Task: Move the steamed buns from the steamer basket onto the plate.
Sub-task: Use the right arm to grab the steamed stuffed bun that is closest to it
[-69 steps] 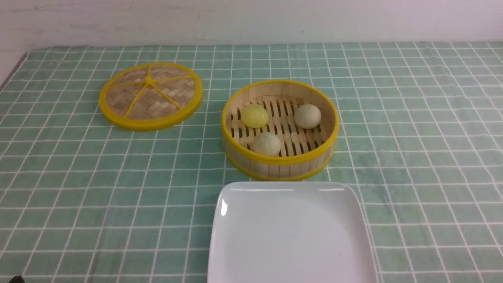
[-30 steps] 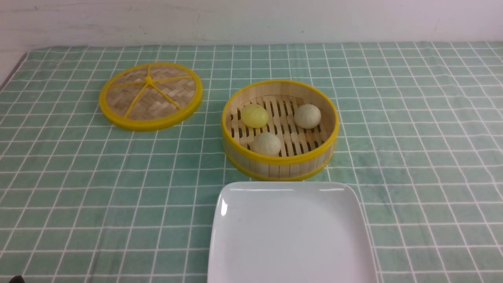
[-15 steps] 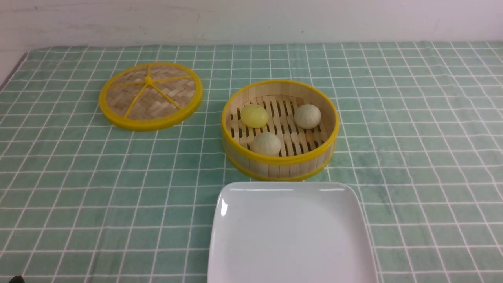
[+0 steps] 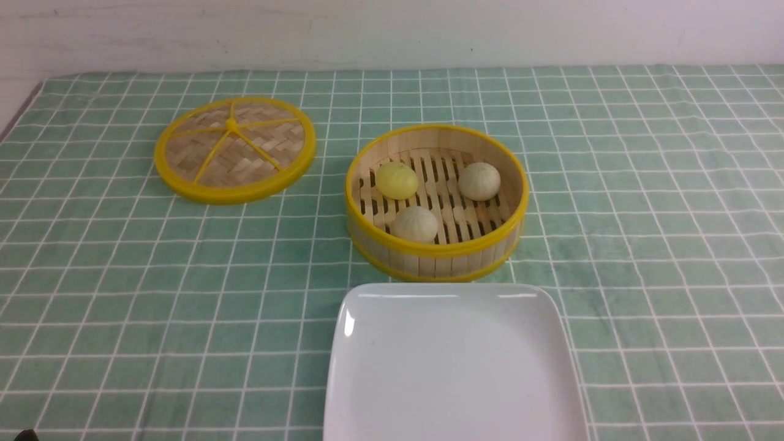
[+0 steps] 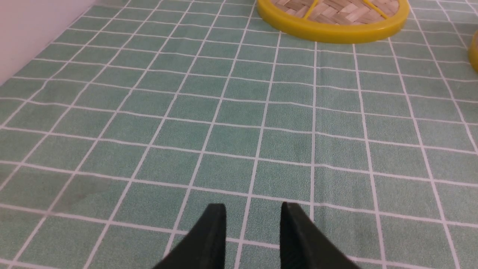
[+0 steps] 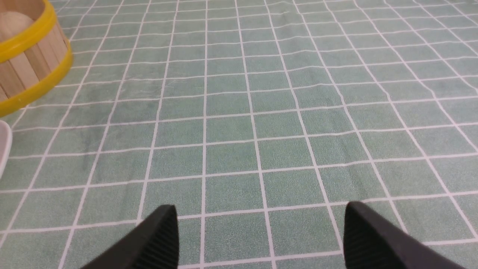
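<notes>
Green checked tablecloth [image 4: 643,245] covers the whole table, and closest to me both arms hang low over it, off to either side of the work. The left gripper [image 5: 253,206] has its jaws a narrow gap apart with nothing between them. The right gripper [image 6: 260,206] stands spread wide, also empty.

Next out lies the plate [image 4: 453,373], bare and white, its far edge just short of the steamer basket [image 4: 435,260]. All three buns sit on the slatted floor inside, each apart from the others. The nearer pale bun [image 4: 414,223] is by the front wall, the yellow bun [image 4: 396,180] back left, and the farther pale bun [image 4: 479,180] back right.

They look light and soft, so I'd guess a hard squeeze would dent them. A gentle pinch across the round sides from straight above, clear of the basket's wall, seems safest.

Beyond, to the left, rests the woven lid [image 4: 234,149], then the pale wall [image 4: 392,30].
</notes>
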You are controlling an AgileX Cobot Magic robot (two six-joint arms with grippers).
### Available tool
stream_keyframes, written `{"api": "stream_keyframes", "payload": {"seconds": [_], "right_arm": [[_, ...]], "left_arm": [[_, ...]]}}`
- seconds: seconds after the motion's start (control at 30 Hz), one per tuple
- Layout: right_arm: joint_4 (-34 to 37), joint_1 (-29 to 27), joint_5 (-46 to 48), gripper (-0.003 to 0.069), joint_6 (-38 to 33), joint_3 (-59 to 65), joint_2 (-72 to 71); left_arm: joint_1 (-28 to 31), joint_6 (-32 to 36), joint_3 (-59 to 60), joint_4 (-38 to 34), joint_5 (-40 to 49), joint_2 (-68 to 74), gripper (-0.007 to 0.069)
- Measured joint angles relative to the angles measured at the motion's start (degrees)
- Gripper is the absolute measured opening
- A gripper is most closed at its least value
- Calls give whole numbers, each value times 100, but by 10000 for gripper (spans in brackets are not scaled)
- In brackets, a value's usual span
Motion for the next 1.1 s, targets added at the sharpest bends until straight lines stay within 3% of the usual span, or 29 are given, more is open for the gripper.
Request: {"api": "stream_keyframes", "payload": {"seconds": [0.73,0.93,1.1], "right_arm": [[198,0,-264,568,147,-117,0],[379,0,-338,568,371,-1208,0],[503,0,822,568,482,-2618,0]], "left_arm": [[0,0,0,0,0,0,240],[0,0,0,0,0,0,240],[0,0,0,0,0,0,240]]}}
